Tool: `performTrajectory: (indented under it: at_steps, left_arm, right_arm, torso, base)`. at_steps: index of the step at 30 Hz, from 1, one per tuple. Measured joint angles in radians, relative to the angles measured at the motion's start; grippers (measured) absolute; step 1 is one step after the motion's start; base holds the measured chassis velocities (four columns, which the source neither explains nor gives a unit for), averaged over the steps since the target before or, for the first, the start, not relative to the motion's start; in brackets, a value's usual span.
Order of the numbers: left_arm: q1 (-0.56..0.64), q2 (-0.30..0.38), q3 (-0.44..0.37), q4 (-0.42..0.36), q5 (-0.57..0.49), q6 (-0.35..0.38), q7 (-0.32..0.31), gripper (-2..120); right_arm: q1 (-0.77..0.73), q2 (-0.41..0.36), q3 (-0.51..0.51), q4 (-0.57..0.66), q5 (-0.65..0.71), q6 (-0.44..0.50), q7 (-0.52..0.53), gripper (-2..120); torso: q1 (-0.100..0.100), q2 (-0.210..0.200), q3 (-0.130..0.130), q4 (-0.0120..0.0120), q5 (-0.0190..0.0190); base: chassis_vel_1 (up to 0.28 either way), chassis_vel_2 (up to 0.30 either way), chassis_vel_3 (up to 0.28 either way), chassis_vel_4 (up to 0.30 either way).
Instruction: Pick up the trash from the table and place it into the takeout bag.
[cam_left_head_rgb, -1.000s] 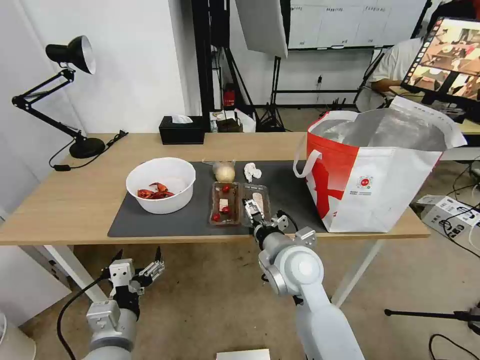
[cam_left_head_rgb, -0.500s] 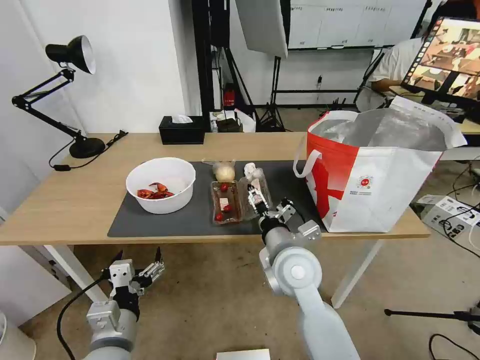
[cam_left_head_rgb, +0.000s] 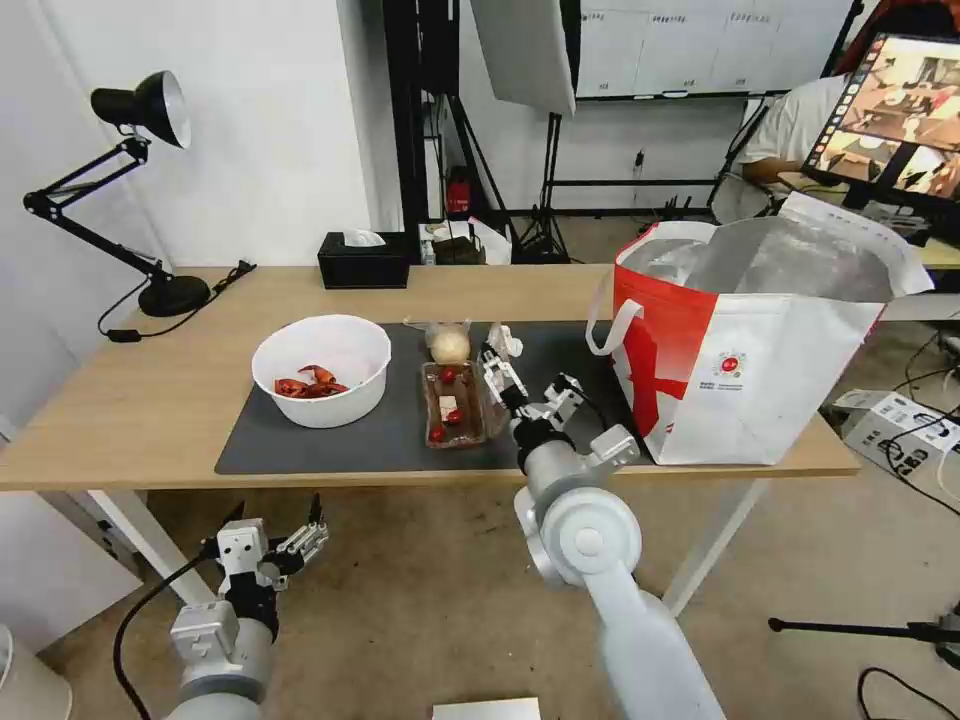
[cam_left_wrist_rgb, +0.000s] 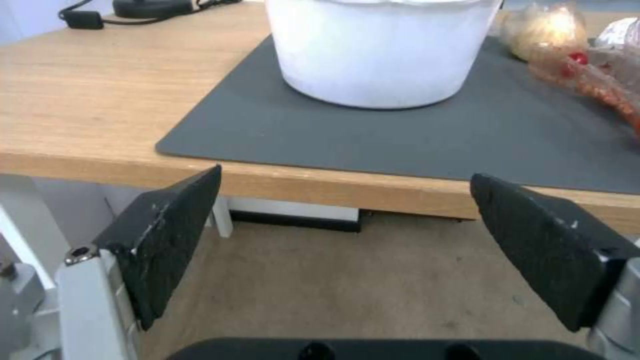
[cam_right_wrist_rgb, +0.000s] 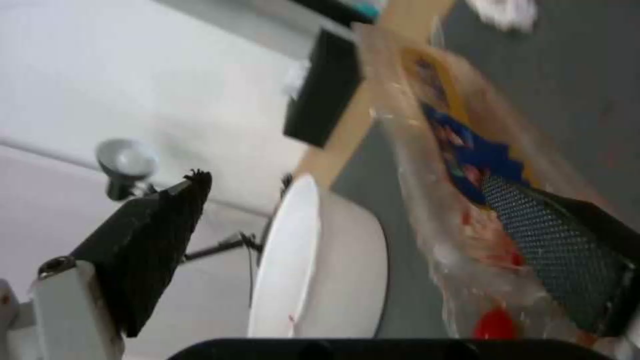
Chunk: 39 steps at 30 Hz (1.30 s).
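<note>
Right gripper (cam_left_head_rgb: 527, 385) jaws spread; clear tray (cam_left_head_rgb: 455, 405) tilted against one jaw, not pinched. Left gripper (cam_left_head_rgb: 272, 530) jaws spread, in front of table (cam_left_head_rgb: 150, 400).

On the tabletop (cam_left_head_rgb: 140, 400) a mat (cam_left_head_rgb: 330, 440) sits mid-frame. On it, the bowl (cam_left_head_rgb: 321, 383) lies left, the tray (cam_left_head_rgb: 452, 404) at centre, a wrapped ball (cam_left_head_rgb: 450, 346) and tissue (cam_left_head_rgb: 508, 341) behind. The bag (cam_left_head_rgb: 745, 340) stands right; a tissue box (cam_left_head_rgb: 363, 260) and lamp (cam_left_head_rgb: 130, 190) stand upper left.
</note>
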<state>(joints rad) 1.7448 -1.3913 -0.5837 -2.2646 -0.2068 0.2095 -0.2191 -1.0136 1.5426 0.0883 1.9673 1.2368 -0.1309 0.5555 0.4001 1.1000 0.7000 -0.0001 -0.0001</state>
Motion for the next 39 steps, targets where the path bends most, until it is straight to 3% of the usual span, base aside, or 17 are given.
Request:
performTrajectory:
  at_steps: [10, 19, 22, 23, 27, 29, 32, 35, 39]
  left_arm:
    - [0.008, 0.002, -0.012, -0.012, -0.004, -0.003, 0.002, 100]
    - [0.003, 0.008, -0.012, -0.013, -0.009, -0.004, 0.003, 100]
    - [0.003, 0.014, -0.019, -0.018, -0.016, -0.004, 0.004, 100]
    - [0.003, 0.014, -0.023, -0.02, -0.018, -0.005, 0.004, 100]
    - [0.005, 0.013, -0.024, -0.023, -0.019, -0.006, 0.004, 100]
    - [0.005, 0.012, -0.024, -0.023, -0.02, -0.007, 0.004, 100]
    - [0.004, 0.013, -0.022, -0.021, -0.023, -0.008, 0.004, 100]
    - [-0.001, 0.015, -0.02, -0.02, -0.028, -0.007, 0.008, 100]
    - [-0.002, 0.015, -0.019, -0.02, -0.029, -0.006, 0.01, 100]
  right_arm:
    - [0.088, 0.029, -0.084, -0.111, 0.055, -0.041, 0.103, 100]
    - [0.124, 0.008, -0.08, -0.108, 0.041, -0.055, 0.071, 100]
    - [0.192, -0.057, -0.106, -0.128, -0.041, -0.078, -0.02, 96]
    - [0.245, -0.11, -0.134, -0.148, -0.107, -0.096, -0.073, 90]
    - [0.333, -0.182, -0.172, -0.187, -0.176, -0.132, -0.141, 80]
    - [0.442, -0.251, -0.22, -0.261, -0.218, -0.166, -0.244, 69]
    - [0.492, -0.277, -0.246, -0.306, -0.238, -0.18, -0.317, 62]
    - [0.61, -0.316, -0.329, -0.458, -0.377, -0.187, -0.552, 46]
    - [0.653, -0.316, -0.384, -0.559, -0.48, -0.187, -0.656, 33]
  torso:
    - [0.0, 0.0, 0.0, 0.0002, 0.0]
    - [0.0, 0.0, 0.0, 0.0001, 0.0001]
    - [0.0, 0.0, 0.0, -0.0001, 0.0005]
    - [0.0, 0.0, 0.0, -0.0001, 0.0003]
    - [0.0, 0.0, 0.0, -0.0001, 0.0003]
    - [0.0, 0.0, 0.0, 0.0001, 0.0001]
    - [0.0, 0.0, 0.0, 0.0001, 0.0003]
    - [0.0, 0.0, 0.0, 0.0001, 0.0002]
    - [0.0, 0.0, 0.0, 0.0001, 0.0001]
  base:
    - [0.0, 0.0, 0.0, 0.0]
    - [0.0, 0.0, 0.0, 0.0]
    - [0.0, 0.0, 0.0, 0.0]
    - [0.0, 0.0, 0.0, 0.0]
    - [0.0, 0.0, 0.0, 0.0]
    - [0.0, 0.0, 0.0, 0.0]
    - [0.0, 0.0, 0.0, 0.0]
    - [0.0, 0.0, 0.0, 0.0]
    - [0.0, 0.0, 0.0, 0.0]
